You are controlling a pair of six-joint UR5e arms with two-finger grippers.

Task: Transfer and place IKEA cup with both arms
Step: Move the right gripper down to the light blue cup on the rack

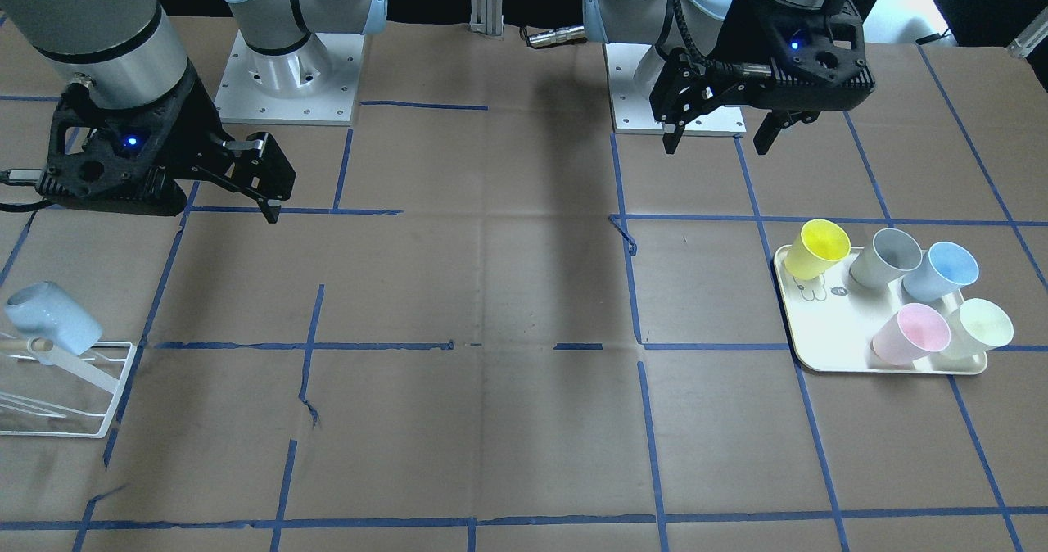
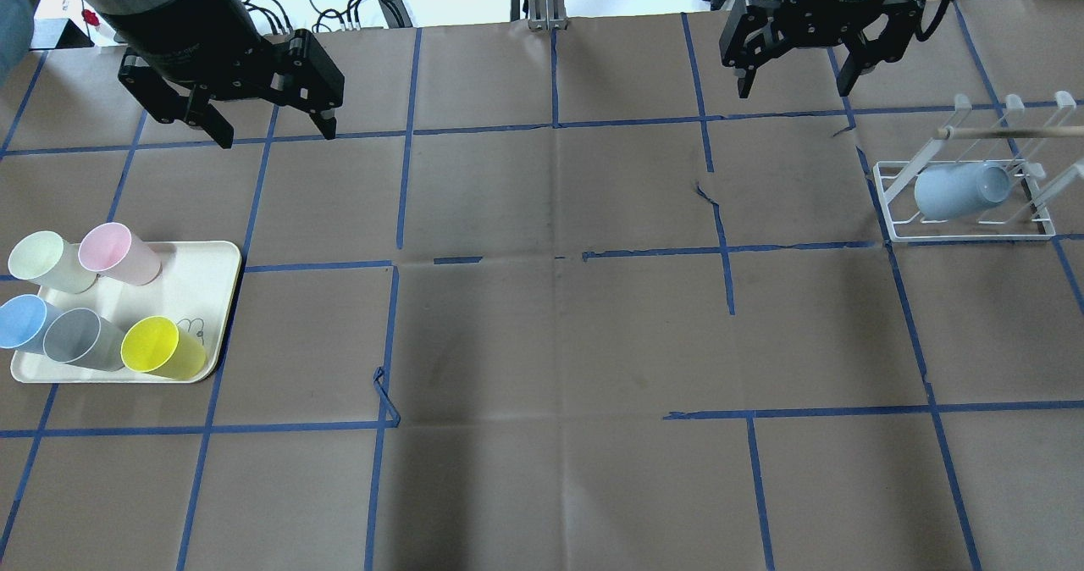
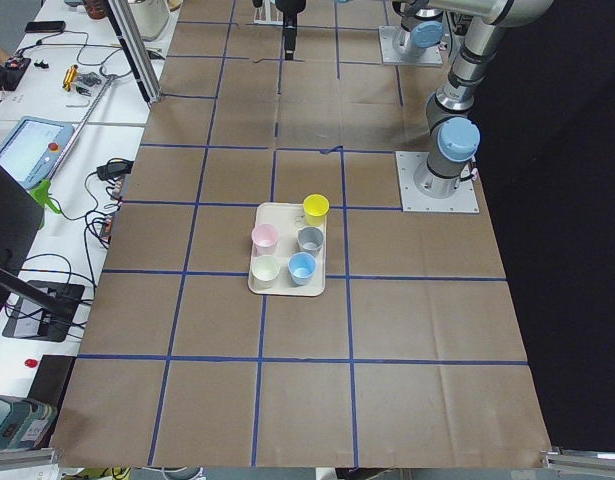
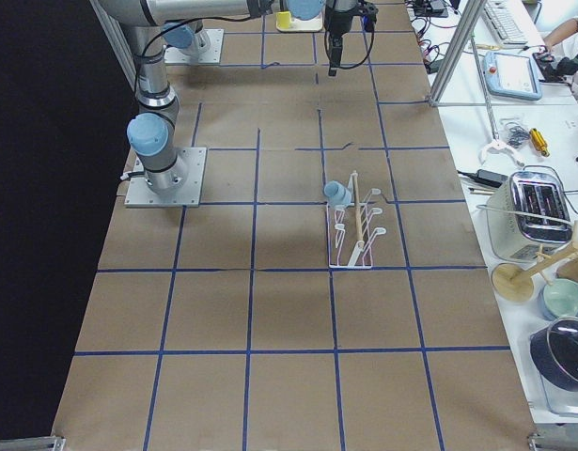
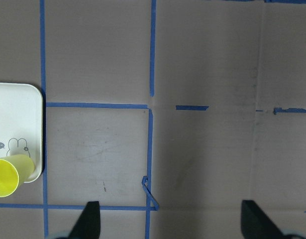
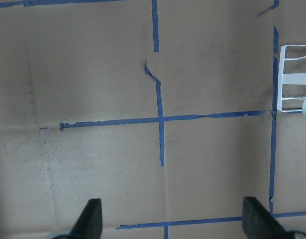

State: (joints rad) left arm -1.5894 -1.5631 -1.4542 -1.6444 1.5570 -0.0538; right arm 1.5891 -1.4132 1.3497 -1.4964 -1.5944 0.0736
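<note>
Overhead exterior view puts the left gripper [image 2: 276, 135] above the far left part of the table [image 2: 542, 342], its two black fingers spread wide and holding nothing. The left wrist camera agrees, with both fingertips far apart at the lower corners. The right gripper [image 2: 793, 90] hangs at the far right, spread just as wide and also empty.

Near the right gripper, a little farther from the robot, stands a white wire rack [image 2: 974, 237]. The IKEA cup [image 2: 961, 190] rests in the rack tipped on its side, clear of both grippers.

Well apart from it, at the table's left edge, a cream tray [image 2: 199, 283] carries five upright cups. A pink cup [image 2: 118, 253] and a pale green cup [image 2: 47, 262] form the far row. The other blue cup [image 2: 21, 321], a grey cup [image 2: 80, 340] and a yellow cup [image 2: 161, 348] form the near row.
</note>
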